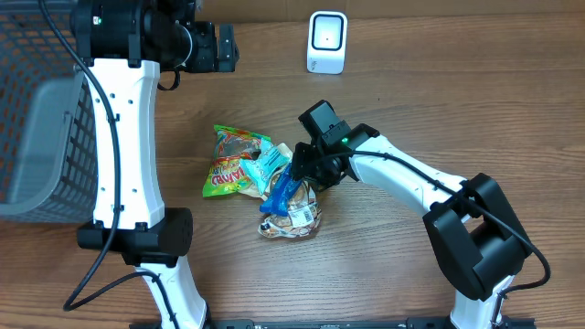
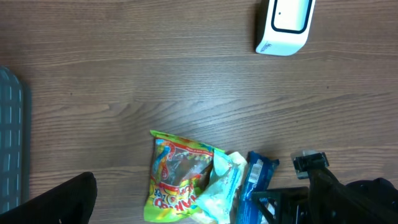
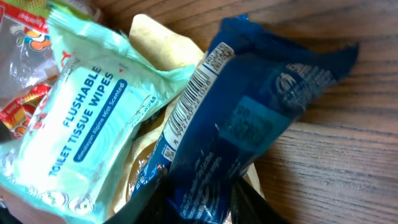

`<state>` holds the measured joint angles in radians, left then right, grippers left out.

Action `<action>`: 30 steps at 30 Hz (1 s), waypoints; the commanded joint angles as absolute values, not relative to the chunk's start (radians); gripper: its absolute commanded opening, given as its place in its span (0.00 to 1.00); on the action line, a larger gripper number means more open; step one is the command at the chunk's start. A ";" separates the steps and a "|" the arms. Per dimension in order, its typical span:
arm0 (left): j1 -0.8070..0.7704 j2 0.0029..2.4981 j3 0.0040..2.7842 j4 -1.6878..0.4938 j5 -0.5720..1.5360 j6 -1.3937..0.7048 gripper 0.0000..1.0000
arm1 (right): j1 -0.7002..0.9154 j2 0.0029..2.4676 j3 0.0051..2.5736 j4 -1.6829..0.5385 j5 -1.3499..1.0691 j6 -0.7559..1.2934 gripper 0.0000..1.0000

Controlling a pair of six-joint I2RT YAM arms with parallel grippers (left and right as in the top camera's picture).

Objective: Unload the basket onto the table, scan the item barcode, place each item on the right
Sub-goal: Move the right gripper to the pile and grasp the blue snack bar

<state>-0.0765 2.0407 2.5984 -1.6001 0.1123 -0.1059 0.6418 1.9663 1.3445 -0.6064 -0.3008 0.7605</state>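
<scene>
A blue snack packet (image 1: pixel 279 187) (image 3: pixel 249 124) with a white barcode strip lies on top of a small pile of items at the table's middle. My right gripper (image 1: pixel 303 174) (image 3: pixel 199 202) has come in from the right. Its dark fingers press on both sides of the packet's middle. The white barcode scanner (image 1: pixel 326 41) (image 2: pixel 285 25) stands at the table's far edge, well away from the pile. High at the back left hangs my left gripper (image 1: pixel 219 47), open and holding nothing; both fingers show in the left wrist view.
In the pile are a pale green pack of toilet tissue wipes (image 1: pixel 265 164) (image 3: pixel 87 118), a yellow-green candy bag (image 1: pixel 233 164) (image 2: pixel 177 177) and a tan bag (image 1: pixel 292 221) under the packet. A grey mesh basket (image 1: pixel 37 137) stands at the left edge.
</scene>
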 commanded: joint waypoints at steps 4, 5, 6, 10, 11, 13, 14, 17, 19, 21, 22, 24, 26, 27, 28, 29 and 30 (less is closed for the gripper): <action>-0.072 2.048 2.613 -1.596 0.124 -0.120 1.00 | 0.605 1.953 1.356 -0.628 -0.316 0.696 0.11; -0.072 2.048 2.613 -1.596 0.123 -0.120 1.00 | 0.597 1.945 1.357 -0.629 -0.318 0.668 0.07; -0.072 2.048 2.613 -1.596 0.123 -0.120 1.00 | 0.592 1.941 1.357 -0.629 -0.320 0.644 0.04; -0.072 2.048 2.613 -1.596 0.124 -0.120 1.00 | 0.561 1.901 1.357 -0.633 -0.381 0.445 0.04; -0.072 2.048 2.613 -1.596 0.123 -0.120 1.00 | 0.548 1.887 1.357 -0.640 -0.419 0.367 0.04; -0.072 2.048 2.613 -1.596 0.123 -0.120 1.00 | 0.531 1.880 1.359 -0.653 -0.458 0.329 0.13; -0.072 2.048 2.613 -1.596 0.123 -0.120 1.00 | 0.526 1.880 1.361 -0.659 -0.471 0.328 0.20; -0.072 2.048 2.613 -1.596 0.123 -0.120 1.00 | 0.521 1.880 1.361 -0.663 -0.500 0.340 0.44; -0.072 2.048 2.613 -1.596 0.123 -0.120 1.00 | 0.525 1.881 1.361 -0.679 -0.495 0.459 0.55; -0.072 2.048 2.613 -1.596 0.123 -0.120 1.00 | 0.535 1.882 1.359 -0.701 -0.492 0.537 0.60; -0.072 2.048 2.613 -1.596 0.123 -0.120 1.00 | 0.544 1.883 1.353 -0.710 -0.491 0.556 0.60; -0.072 2.048 2.613 -1.596 0.123 -0.120 1.00 | 0.563 1.890 1.345 -0.730 -0.461 0.559 0.61; -0.072 2.048 2.613 -1.596 0.123 -0.120 1.00 | 0.576 1.901 1.345 -0.746 -0.408 0.558 0.61; -0.072 2.048 2.613 -1.596 0.123 -0.120 1.00 | 0.580 1.908 1.345 -0.747 -0.386 0.558 0.62; -0.072 2.048 2.613 -1.596 0.123 -0.120 1.00 | 0.582 1.914 1.345 -0.746 -0.382 0.558 0.62; -0.072 2.048 2.613 -1.596 0.123 -0.120 1.00 | 0.582 1.933 1.345 -0.739 -0.386 0.558 0.62; -0.072 2.048 2.613 -1.596 0.123 -0.120 1.00 | 0.582 1.955 1.345 -0.734 -0.389 0.561 0.62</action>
